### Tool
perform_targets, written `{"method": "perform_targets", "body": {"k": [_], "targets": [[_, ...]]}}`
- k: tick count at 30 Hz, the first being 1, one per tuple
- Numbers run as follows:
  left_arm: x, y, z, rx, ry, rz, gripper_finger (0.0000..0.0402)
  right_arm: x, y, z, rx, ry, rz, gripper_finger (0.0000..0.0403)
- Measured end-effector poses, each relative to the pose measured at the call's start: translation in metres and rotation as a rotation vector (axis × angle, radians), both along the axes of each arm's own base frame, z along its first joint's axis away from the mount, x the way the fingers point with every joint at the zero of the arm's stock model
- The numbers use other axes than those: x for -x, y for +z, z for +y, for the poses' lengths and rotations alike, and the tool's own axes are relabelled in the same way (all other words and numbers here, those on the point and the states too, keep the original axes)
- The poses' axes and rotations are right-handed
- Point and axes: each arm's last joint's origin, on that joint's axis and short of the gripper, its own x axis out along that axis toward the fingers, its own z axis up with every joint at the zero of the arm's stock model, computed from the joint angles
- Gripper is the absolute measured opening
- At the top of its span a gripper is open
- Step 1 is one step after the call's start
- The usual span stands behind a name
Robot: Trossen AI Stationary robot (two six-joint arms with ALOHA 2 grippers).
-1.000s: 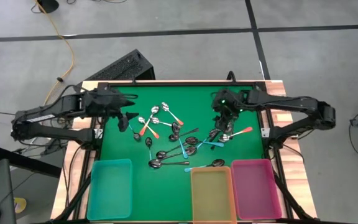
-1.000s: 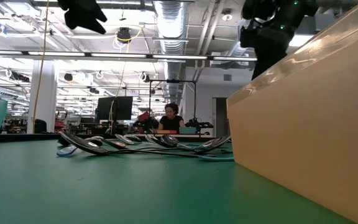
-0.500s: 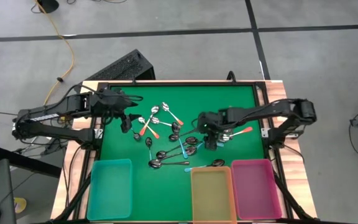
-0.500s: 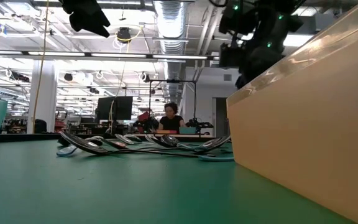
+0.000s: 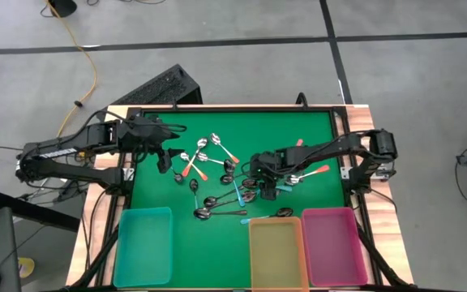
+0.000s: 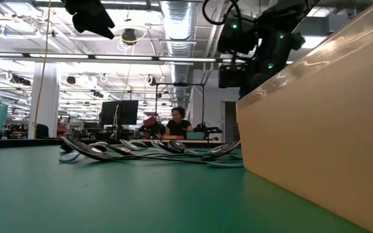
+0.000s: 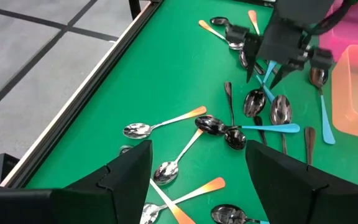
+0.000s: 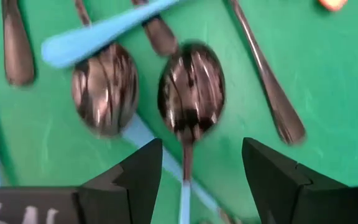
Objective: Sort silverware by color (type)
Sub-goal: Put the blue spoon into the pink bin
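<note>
Since a moment ago, my right fingers (image 5: 266, 191) have slid toward the spoons (image 5: 217, 180) mid-worktop (image 5: 152, 191) and hover spread wide, empty, over two bowls. Left fingers (image 5: 163, 156) wait wide apart, empty. Every spoon lies unsorted; the bins (image 5: 144, 245) hold nothing.

Bare green mat (image 5: 148, 191) left of the spoon cluster (image 5: 217, 182); bins (image 5: 276, 251) along the near edge.

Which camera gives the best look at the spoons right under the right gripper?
The right wrist view: two shiny spoon bowls fill the picture between the open right gripper. The high view shows them tiny, the left wrist view from afar, and the low view only as a flat pile.
</note>
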Motion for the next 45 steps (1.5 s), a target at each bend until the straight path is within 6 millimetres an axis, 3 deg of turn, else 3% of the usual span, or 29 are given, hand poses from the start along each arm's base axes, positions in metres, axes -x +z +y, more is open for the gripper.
{"method": "perform_targets", "body": {"k": [10,14,27,30,33,39,45], "targets": [[0.0,0.0,0.0,0.003,0.002,0.0,0.0242,-0.005,-0.02,-0.001,0.003,-0.025,0.039,0.0233],[0.0,0.0,0.0,0.003,0.003,0.0,0.0242,-0.007,-0.024,-0.002,0.015,-0.056,0.051,0.0215],[0.0,0.0,0.001,-0.012,0.015,0.003,0.0242,-0.007,-0.024,-0.011,0.022,-0.11,0.044,0.0032],[0.0,0.0,0.001,-0.02,0.045,0.002,0.0242,-0.005,-0.019,-0.014,0.005,-0.112,0.027,0.0011],[0.001,0.0,0.003,-0.018,0.113,-0.011,0.0242,-0.003,-0.011,-0.017,-0.031,-0.157,0.009,0.0019],[0.001,0.001,0.004,0.005,0.184,-0.033,0.0242,0.0,0.024,-0.03,-0.075,-0.229,-0.105,0.0015],[0.002,0.001,0.008,-0.068,0.153,0.005,0.0242,0.0,0.051,-0.039,0.046,-0.257,-0.233,0.0014]]}}
